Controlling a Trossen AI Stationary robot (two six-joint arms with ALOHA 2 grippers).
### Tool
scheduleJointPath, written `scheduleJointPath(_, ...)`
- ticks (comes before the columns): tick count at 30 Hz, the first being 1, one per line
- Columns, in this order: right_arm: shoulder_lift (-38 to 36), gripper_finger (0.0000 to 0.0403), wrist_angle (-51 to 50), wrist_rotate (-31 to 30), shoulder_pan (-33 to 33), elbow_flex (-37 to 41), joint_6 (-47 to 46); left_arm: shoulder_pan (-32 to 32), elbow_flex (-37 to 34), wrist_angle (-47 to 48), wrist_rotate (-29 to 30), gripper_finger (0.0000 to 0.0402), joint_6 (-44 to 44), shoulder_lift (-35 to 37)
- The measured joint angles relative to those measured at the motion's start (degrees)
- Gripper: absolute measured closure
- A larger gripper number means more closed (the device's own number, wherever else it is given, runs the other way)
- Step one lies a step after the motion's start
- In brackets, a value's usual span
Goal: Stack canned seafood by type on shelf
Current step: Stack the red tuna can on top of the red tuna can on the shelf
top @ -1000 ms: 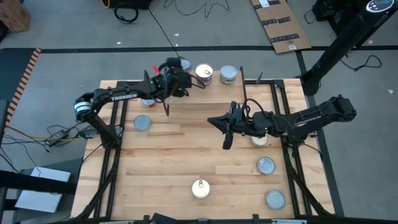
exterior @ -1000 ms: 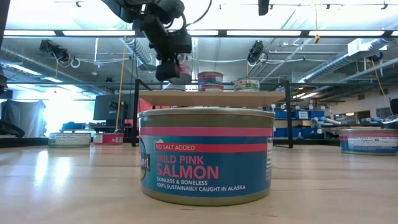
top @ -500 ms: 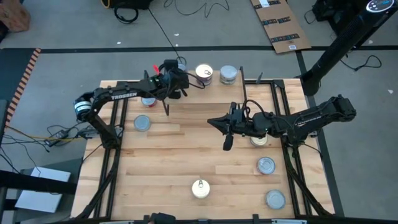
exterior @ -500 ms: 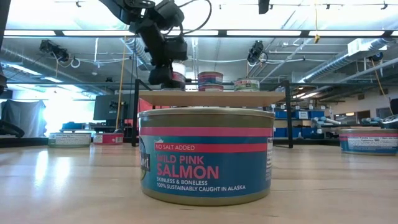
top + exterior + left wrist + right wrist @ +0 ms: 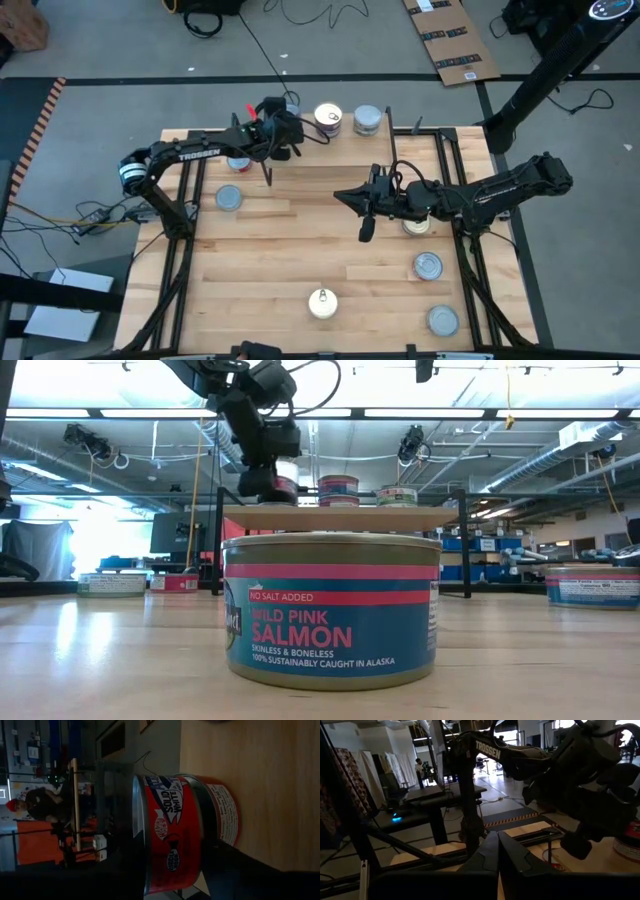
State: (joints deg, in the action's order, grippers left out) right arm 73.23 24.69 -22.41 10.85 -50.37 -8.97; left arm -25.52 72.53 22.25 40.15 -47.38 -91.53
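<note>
Since red tins get stacked together, left gripper (image 5: 283, 128) jaws release the red can (image 5: 175, 832) at the shelf's (image 5: 340, 517) left end; right gripper (image 5: 345, 195) jaws clenched.

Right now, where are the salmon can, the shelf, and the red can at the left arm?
salmon can (image 5: 331, 610): low view, front label.
shelf (image 5: 400, 517): low view, board's front edge.
red can (image 5: 172, 832): left wrist view, red side label.

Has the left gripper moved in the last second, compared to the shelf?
Yes. In the low view the left gripper has come down, bringing its red can onto another can at the board's left end. It barely shifted sideways.
</note>
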Motion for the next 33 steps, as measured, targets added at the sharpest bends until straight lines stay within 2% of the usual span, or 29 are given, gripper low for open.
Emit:
scheduleJointPath(19, 0.02, 0.0392, -0.87, 0.09, 0.11, 0.0, -0.02, 4.56, -0.02, 0.42, 5.44, 0.0221, 0.03, -0.02)
scheduleJointPath(25, 0.02, 0.0393, -0.87, 0.77, 0.55, 0.0, -0.03, 4.85, -0.02, 0.4, 6.13, 0.0193, 1.81, -0.02)
scheduleJointPath(33, 0.02, 0.0393, -0.85, 1.33, 0.55, 0.0, -0.28, 4.85, -0.02, 0.27, 10.42, 0.0149, 2.56, -0.02)
